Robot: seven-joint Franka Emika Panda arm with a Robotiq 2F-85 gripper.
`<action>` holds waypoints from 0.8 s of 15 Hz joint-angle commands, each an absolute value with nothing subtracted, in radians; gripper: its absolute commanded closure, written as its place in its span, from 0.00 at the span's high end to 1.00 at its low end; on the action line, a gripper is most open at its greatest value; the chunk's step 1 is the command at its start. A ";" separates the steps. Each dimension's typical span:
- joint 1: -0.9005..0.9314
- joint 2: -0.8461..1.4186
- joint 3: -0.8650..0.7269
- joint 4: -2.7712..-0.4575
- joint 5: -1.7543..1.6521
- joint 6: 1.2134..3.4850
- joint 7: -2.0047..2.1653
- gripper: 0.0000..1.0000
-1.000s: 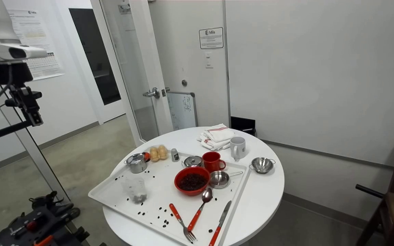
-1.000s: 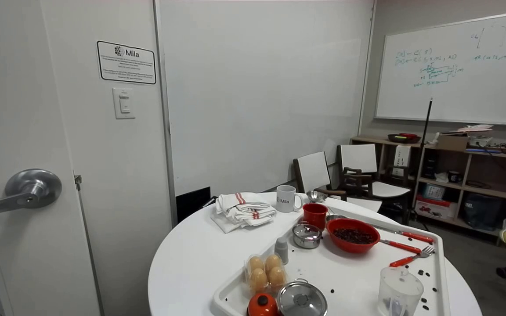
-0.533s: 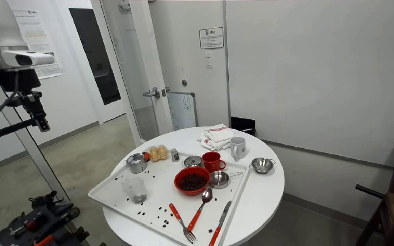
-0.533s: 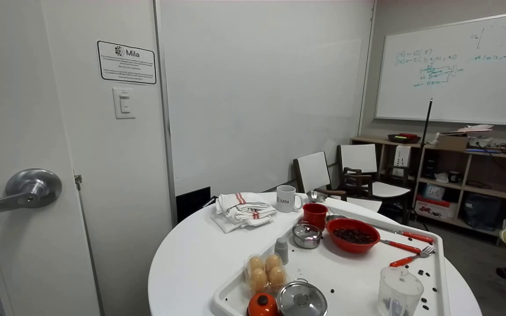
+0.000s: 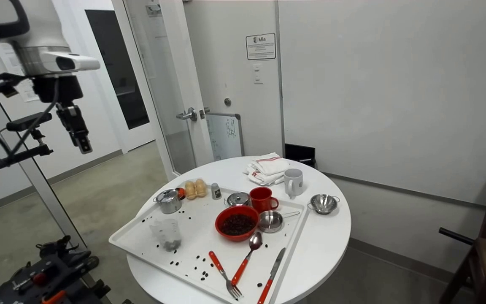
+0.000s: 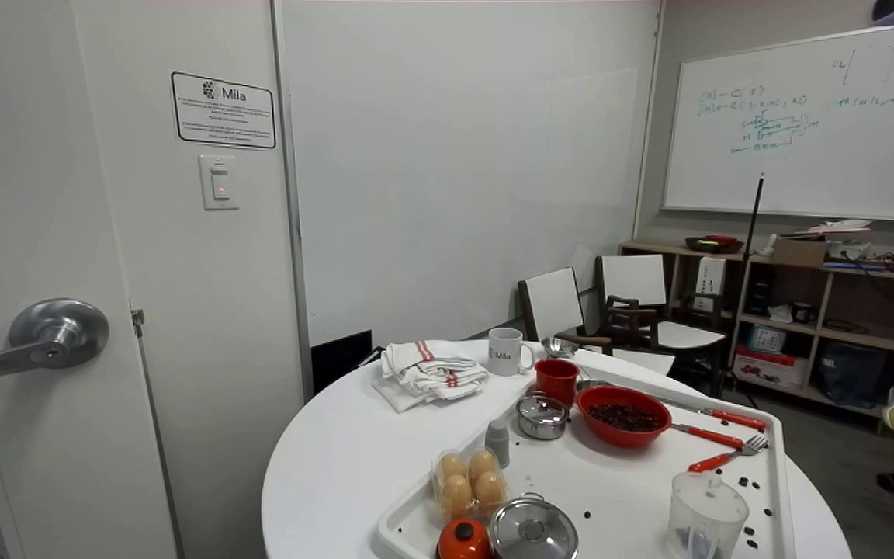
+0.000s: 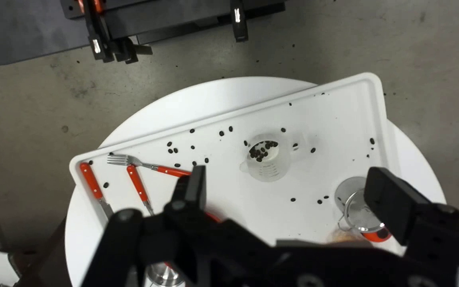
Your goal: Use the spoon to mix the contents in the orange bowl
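Observation:
The spoon (image 5: 243,266) lies on the tray in both exterior views, steel head towards the orange bowl (image 5: 235,238), red-orange handle (image 6: 707,435) beside the fork. Dark beans (image 5: 238,224) fill much of the bowl. From the wrist camera the spoon's handle (image 7: 137,183) shows, while its head is hidden behind the gripper; only a sliver of the bowl's rim (image 7: 213,217) peeks out there. High above the floor, left of the table in an exterior view, hangs my gripper (image 5: 85,147). In the wrist view the gripper (image 7: 287,179) is open wide, nothing between its fingers.
On the tray (image 5: 133,240) stand a clear measuring cup (image 7: 267,167), lidded pots (image 5: 169,202), eggs (image 6: 470,485) and a red cup (image 5: 262,199). A fork (image 5: 225,274), a knife (image 5: 273,272) and scattered beans lie there too. A mug (image 5: 293,181) and towels (image 5: 268,169) sit behind.
My arm and gripper have moved right, closer to the table. Part of the arm now shows at the upper right edge of an exterior view. The things on the table have not moved.

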State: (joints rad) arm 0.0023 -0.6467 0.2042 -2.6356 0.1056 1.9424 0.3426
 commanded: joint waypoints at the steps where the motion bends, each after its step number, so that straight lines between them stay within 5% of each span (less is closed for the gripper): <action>1: -0.046 -0.460 0.130 -2.485 0.055 1.929 0.294 1.00; 12: -0.087 -0.196 0.019 -2.472 -0.072 1.953 0.263 1.00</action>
State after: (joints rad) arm -0.0669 -0.2503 0.0412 -2.4829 -0.0086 1.9336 0.2409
